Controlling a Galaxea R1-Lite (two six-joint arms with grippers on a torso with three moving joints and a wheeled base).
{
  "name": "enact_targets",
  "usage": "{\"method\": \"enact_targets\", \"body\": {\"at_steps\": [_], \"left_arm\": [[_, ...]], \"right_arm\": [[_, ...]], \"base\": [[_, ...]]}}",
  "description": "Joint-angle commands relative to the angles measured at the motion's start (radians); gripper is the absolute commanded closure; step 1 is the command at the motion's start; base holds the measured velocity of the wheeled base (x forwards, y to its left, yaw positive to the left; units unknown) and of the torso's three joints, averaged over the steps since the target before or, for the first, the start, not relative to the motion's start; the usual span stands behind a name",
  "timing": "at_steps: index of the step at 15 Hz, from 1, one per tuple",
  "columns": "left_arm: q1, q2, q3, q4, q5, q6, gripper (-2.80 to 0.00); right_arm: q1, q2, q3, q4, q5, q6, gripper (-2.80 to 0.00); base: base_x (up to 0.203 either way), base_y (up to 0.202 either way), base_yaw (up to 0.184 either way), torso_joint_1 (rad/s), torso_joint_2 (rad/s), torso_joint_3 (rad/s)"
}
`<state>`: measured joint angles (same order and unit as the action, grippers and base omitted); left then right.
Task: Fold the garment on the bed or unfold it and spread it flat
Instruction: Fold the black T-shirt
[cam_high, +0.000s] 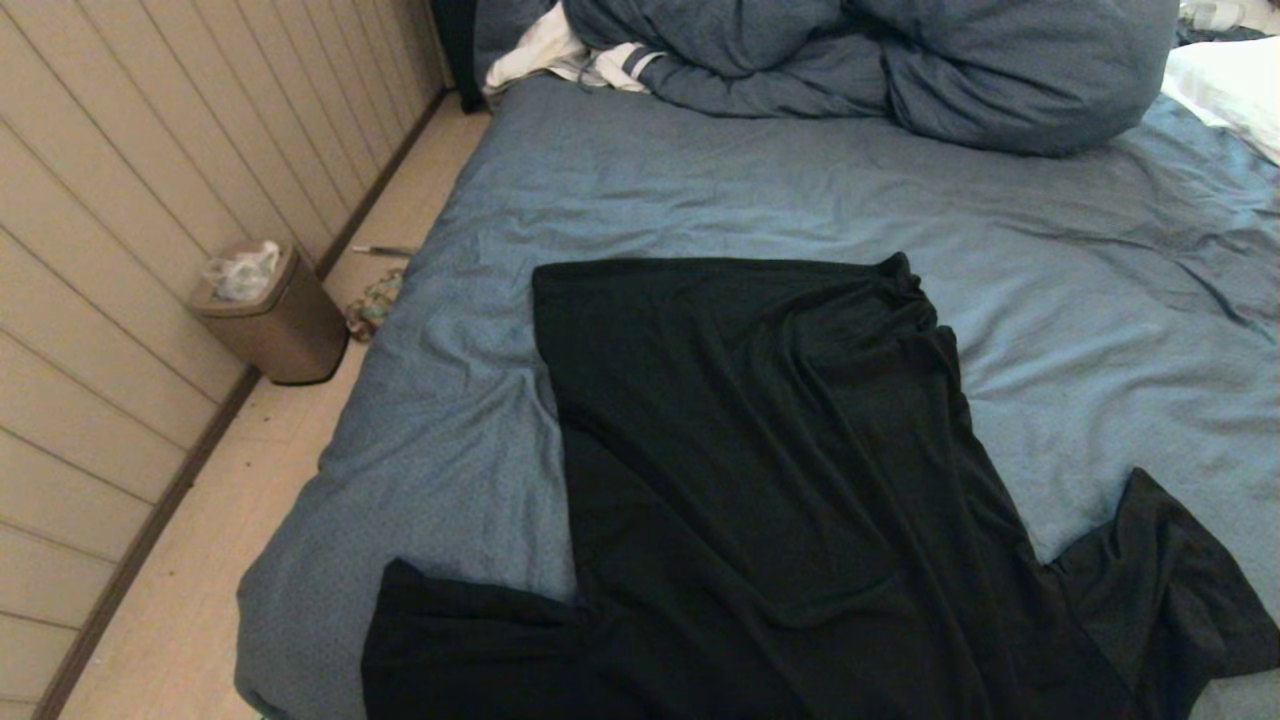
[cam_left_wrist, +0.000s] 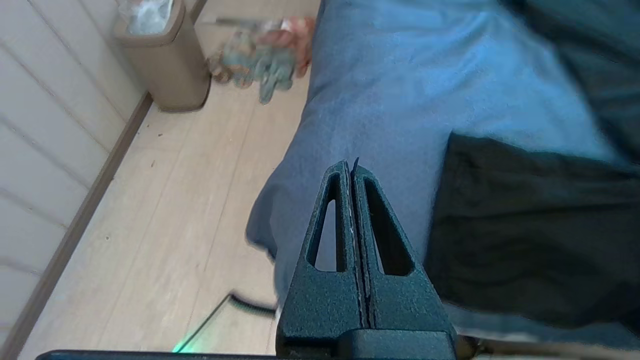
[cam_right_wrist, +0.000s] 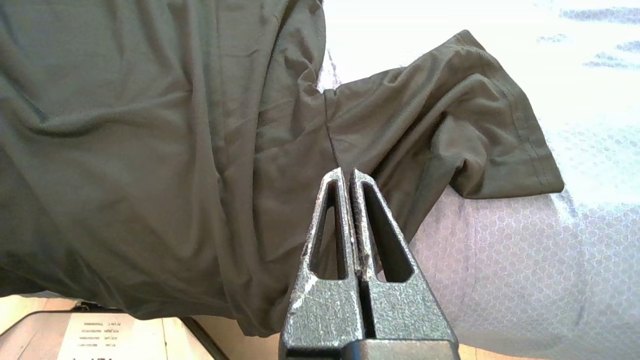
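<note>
The garment (cam_high: 760, 480), a thin black T-shirt, lies spread on the blue-grey bed (cam_high: 700, 190) with its hem toward the far side and both sleeves near the front edge. No print shows on it. Neither arm appears in the head view. My left gripper (cam_left_wrist: 349, 167) is shut and empty, hanging over the bed's front left corner beside the left sleeve (cam_left_wrist: 525, 225). My right gripper (cam_right_wrist: 347, 175) is also shut and empty, held above the shirt (cam_right_wrist: 150, 150) close to the right sleeve (cam_right_wrist: 450, 115).
A bunched blue-grey duvet (cam_high: 900, 60) and white striped cloth (cam_high: 560, 50) lie at the bed's far end, with a white pillow (cam_high: 1230, 90) at far right. On the floor to the left stand a tan bin (cam_high: 270, 315) and a small heap (cam_high: 375, 305), beside a panelled wall (cam_high: 110, 200).
</note>
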<state>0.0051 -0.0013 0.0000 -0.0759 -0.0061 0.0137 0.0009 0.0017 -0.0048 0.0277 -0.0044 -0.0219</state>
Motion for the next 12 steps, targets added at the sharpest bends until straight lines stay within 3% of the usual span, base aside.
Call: {"method": "enact_targets", "body": {"at_steps": [1,4,8,10,12], "left_arm": [[0.001,0.0,0.012,0.043,0.005,0.023,0.0],[0.001,0.124,-0.184,0.135,0.005,0.036,0.0],[0.001,0.486,-0.646,0.242,-0.005,-0.041,0.0],[0.001,0.654,-0.808,0.336,-0.028,-0.079,0.0],[0.001,0.813,-0.951,0.454,-0.091,-0.138,0.0]], "right_arm": [[0.002,0.014,-0.053,0.027,0.007,0.0,0.0],[0.004,0.193,-0.294,0.111,0.041,0.015,0.0],[0.038,0.534,-0.619,0.112,0.056,0.13,0.0],[0.043,0.711,-0.73,0.073,0.057,0.185,0.0],[0.045,0.866,-0.814,0.083,0.06,0.207,0.0]], "base": [[0.0,0.0,0.0,0.0,0.0,0.0],[0.0,0.0,0.0,0.0,0.0,0.0],[0.0,0.0,0.0,0.0,0.0,0.0],[0.0,0.0,0.0,0.0,0.0,0.0],[0.0,0.0,0.0,0.0,0.0,0.0]]}}
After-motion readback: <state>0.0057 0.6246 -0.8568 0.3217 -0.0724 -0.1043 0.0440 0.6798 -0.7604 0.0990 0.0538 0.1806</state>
